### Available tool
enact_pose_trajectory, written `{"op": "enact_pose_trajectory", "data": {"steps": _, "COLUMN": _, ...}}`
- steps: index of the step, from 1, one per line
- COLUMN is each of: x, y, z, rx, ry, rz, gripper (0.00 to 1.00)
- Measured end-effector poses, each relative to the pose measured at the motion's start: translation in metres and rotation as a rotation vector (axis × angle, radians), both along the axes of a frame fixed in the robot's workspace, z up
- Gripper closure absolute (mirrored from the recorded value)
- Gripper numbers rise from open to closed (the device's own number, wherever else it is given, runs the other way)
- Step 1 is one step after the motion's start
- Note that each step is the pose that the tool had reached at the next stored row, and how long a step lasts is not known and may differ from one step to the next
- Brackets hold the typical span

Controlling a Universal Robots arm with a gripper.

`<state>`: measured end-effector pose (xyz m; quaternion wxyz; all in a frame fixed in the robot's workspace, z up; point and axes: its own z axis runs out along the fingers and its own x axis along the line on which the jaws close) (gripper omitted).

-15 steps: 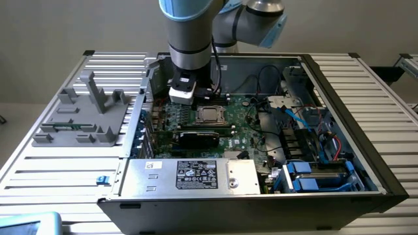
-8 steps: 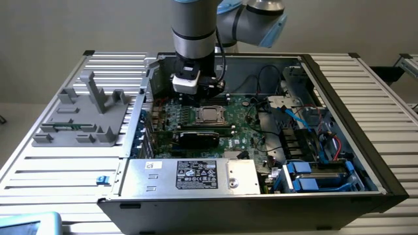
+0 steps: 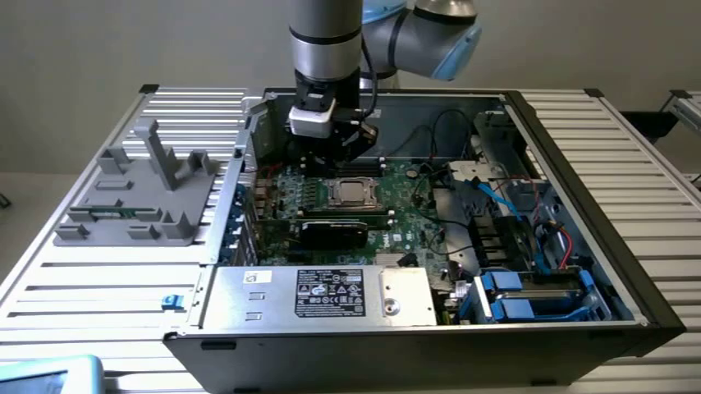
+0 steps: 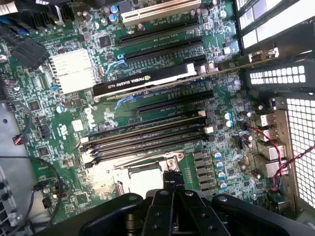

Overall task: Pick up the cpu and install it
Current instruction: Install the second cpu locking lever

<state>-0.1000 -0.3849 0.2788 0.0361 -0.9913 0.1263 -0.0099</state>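
**CPU flat in its socket, gripper closed above**

I see the cpu [image 3: 352,193], a square with a shiny silver-beige metal lid, lying flat and face up in the metal-framed socket [image 3: 328,194] at the frame's centre, square to the green motherboard [image 3: 422,215]. My gripper [image 3: 348,156] hangs just above, black fingers pressed together, holding nothing.

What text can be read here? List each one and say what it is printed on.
"NVIDIA QUADRO": edge of the black graphics card.
"DELL": white lettering on the green motherboard.
White label on the power supply: too small to read.
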Motion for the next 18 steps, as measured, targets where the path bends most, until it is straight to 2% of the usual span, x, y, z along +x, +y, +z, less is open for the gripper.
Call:
{"op": "enact_pose_trajectory", "data": {"steps": 2, "x": 0.002, "y": 0.0018, "z": 0.0044, "rx": -0.0105, "ry": 0.0002, "rz": 0.000, "gripper": 0.89}}
{"op": "enact_pose_trajectory", "data": {"steps": 3, "x": 0.004, "y": 0.0024, "z": 0.0066, "rx": -0.0139, "ry": 0.0001, "rz": 0.000, "gripper": 0.89}}
{"op": "enact_pose_trajectory", "data": {"steps": 7, "x": 0.013, "y": 0.0033, "z": 0.0134, "rx": -0.0223, "ry": 0.0001, "rz": 0.000, "gripper": 0.89}}
{"op": "enact_pose_trajectory", "data": {"steps": 10, "x": 0.019, "y": 0.0034, "z": 0.0158, "rx": -0.0246, "ry": 0.0008, "rz": 0.000, "gripper": 0.89}}
{"op": "enact_pose_trajectory", "data": {"steps": 18, "x": 0.021, "y": 0.0034, "z": 0.0158, "rx": -0.0245, "ry": 0.0009, "rz": 0.000, "gripper": 0.89}}
